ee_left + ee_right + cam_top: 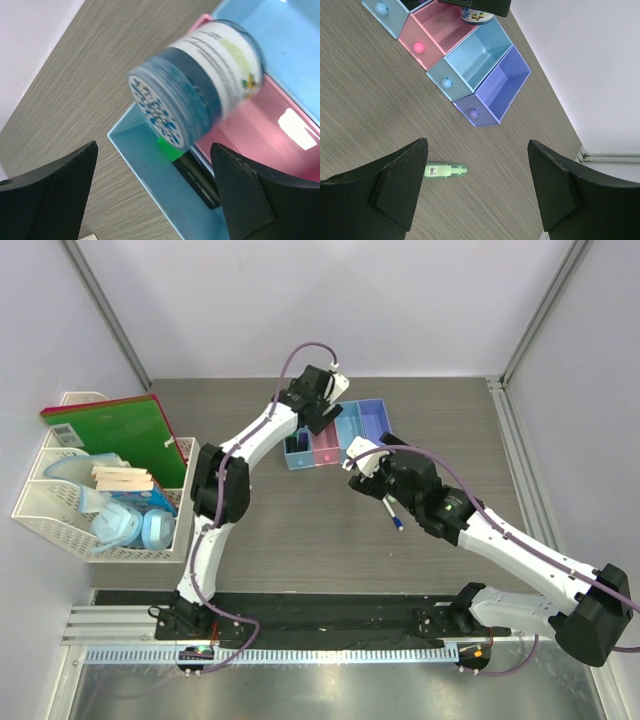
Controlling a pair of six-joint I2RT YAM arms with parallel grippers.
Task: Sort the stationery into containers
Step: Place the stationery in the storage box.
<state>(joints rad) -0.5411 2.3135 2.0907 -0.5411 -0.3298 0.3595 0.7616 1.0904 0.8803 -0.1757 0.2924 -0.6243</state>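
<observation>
Left wrist, jar point(200, 85) over pink bin point(260, 132) edge

Counter point(300, 540): grey-brown wood-grain top, matt, bounded by walls on three sides. Far wall point(320, 300), left wall point(40, 340) and right wall point(600, 440): plain pale panels, unmarked. Bare metal posts stand at the far corners, one on the left point(110, 310) and one on the right point(545, 305). Along the near edge lie a black mat point(330, 615), a perforated metal rail point(320, 652) and a brushed metal sheet point(330, 690) showing soft glare. A white mesh organiser point(70, 533) stands at the counter's left edge, beside the left wall. Lighting is even and diffuse; shadows are faint.
</observation>
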